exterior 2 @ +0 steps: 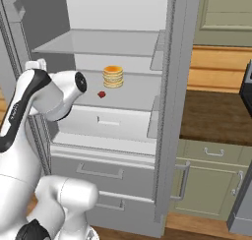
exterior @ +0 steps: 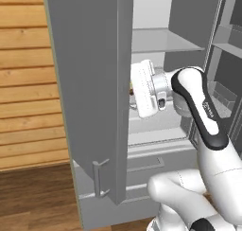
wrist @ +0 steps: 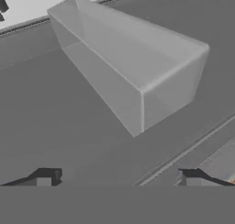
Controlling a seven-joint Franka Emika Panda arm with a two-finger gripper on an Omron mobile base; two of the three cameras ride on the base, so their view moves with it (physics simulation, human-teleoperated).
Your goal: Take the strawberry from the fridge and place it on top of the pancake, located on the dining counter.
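you're early in the job: the fridge stands open with both doors swung out, but the strawberry has not been picked up. it sits on the grey, see-through middle shelf, just in front and to the left of an orange-topped pancake stack that has no plate under it. don't mistake that stack for the target.

in the hand view the gripper has its jaws spread wide with nothing between the tips. it looks along a grey door bin on the inner face of a door, so the hand is turned aside, not aimed at the fruit. in the left base view the white hand hangs at the fridge opening, at about the height of the middle shelf.

still to do, as far as you can judge: turn the hand toward the shelf, reach in, pinch the strawberry, back out, drive to the dining counter and set it on the plated pancake.
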